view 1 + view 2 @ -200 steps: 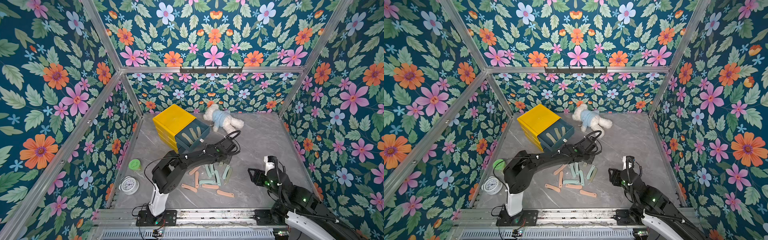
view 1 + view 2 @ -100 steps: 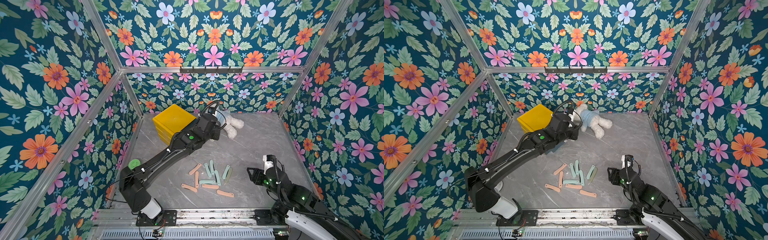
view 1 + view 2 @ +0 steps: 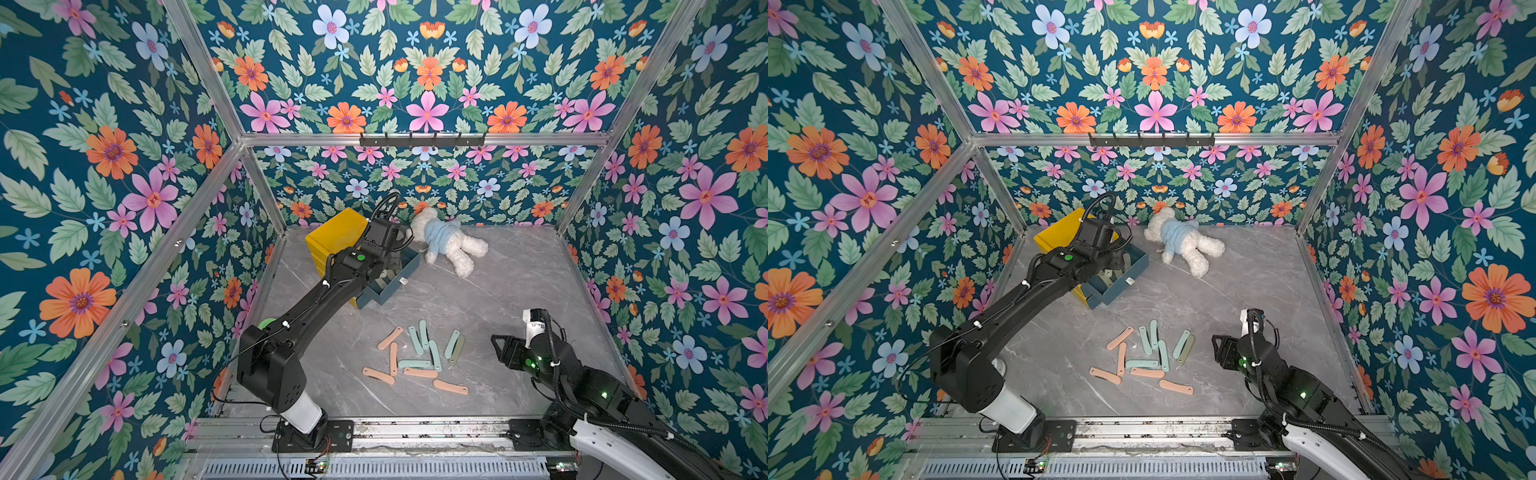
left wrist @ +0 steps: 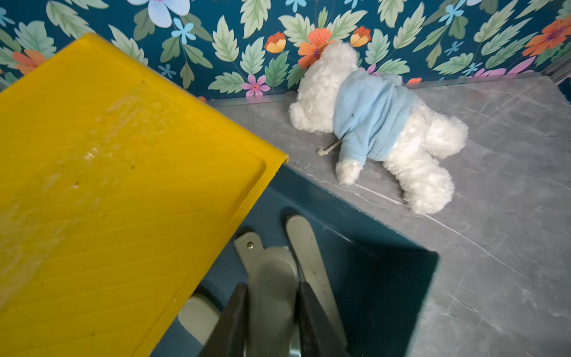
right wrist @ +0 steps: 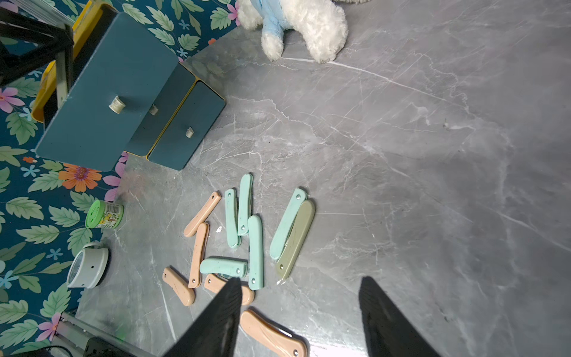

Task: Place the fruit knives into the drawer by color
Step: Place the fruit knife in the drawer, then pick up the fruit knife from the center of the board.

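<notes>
Several fruit knives [image 3: 419, 361] in salmon pink, pale teal and olive lie loose mid-table, also in the right wrist view: pink [image 5: 202, 213], teal [image 5: 255, 250], olive [image 5: 296, 238]. The teal top drawer [image 3: 405, 270] [image 3: 1133, 270] of the yellow cabinet [image 3: 336, 237] is pulled out. It holds olive knives [image 4: 306, 247]. My left gripper [image 4: 272, 296] hangs over this drawer, fingers slightly apart, a blurred olive knife [image 4: 272, 278] between them. My right gripper [image 3: 496, 347] [image 5: 302, 279] hovers open and empty beside the pile, above a pink knife [image 5: 272, 337].
A white plush bear in a blue top [image 3: 446, 243] lies at the back by the drawer. A green-lidded jar [image 5: 105, 214] and a white round timer [image 5: 88, 267] stand at the left wall. The two lower drawers [image 5: 185, 123] are shut.
My left arm swung from the knife pile up and back to the open drawer with an olive knife, and its fingers have just parted a little. The right arm barely moved.
</notes>
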Controlling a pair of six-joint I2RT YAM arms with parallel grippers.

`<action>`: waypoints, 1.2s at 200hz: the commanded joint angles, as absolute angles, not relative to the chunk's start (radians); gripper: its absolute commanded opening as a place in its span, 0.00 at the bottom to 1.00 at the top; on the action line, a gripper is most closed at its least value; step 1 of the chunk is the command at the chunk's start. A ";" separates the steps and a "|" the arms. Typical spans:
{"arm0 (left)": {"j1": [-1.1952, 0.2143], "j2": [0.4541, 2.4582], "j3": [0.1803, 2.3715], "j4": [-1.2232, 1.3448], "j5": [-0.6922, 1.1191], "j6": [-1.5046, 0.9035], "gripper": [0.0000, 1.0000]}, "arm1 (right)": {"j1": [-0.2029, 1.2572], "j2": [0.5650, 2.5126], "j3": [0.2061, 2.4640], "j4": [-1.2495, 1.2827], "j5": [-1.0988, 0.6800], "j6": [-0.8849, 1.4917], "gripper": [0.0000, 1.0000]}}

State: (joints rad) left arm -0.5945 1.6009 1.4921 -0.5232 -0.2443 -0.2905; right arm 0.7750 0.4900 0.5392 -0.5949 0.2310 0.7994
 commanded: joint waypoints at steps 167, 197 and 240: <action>-0.591 0.999 1.052 -0.294 -0.227 -0.410 0.99 | 0.777 0.876 0.515 -0.363 0.110 0.893 0.68; -0.591 0.904 0.890 -0.245 -0.220 -0.469 0.99 | 0.783 1.028 0.532 -0.300 0.115 0.895 0.69; -0.591 0.856 0.757 -0.188 -0.168 -0.529 0.99 | 0.808 1.249 0.633 -0.278 0.112 0.875 0.68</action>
